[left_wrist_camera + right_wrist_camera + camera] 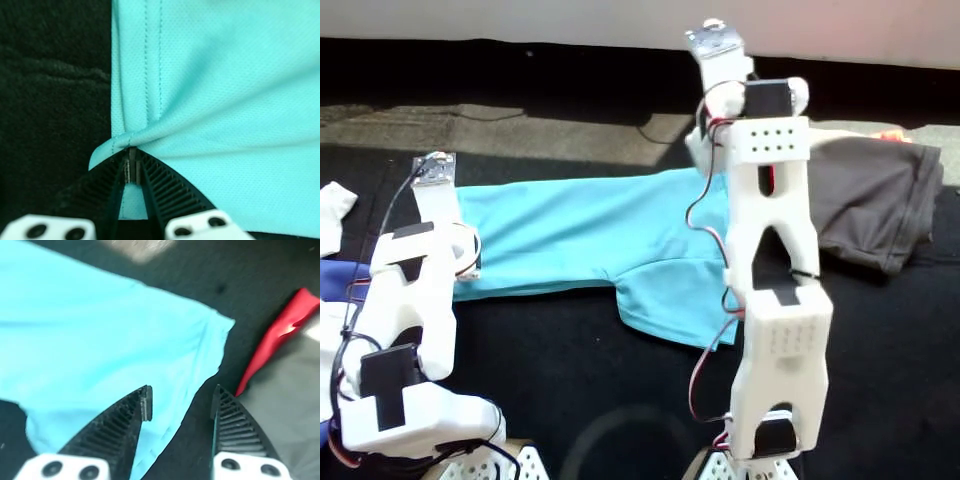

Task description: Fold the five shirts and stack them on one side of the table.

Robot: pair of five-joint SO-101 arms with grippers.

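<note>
Dark counter (570, 370) was spanned by the teal shirt (590, 235), its hem pinched by the clenched fingers of the left gripper (132, 160). Those of the right gripper (182, 395) were spread above its far edge. The thin pinch could be lost, or the neighbouring grey shirt (875, 200) snagged. Open room was left near the arms' bases.

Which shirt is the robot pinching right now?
The turquoise shirt spread across the middle: the left gripper is shut on its stitched edge. The dark grey shirt lies folded flat with no gripper on it.
</note>
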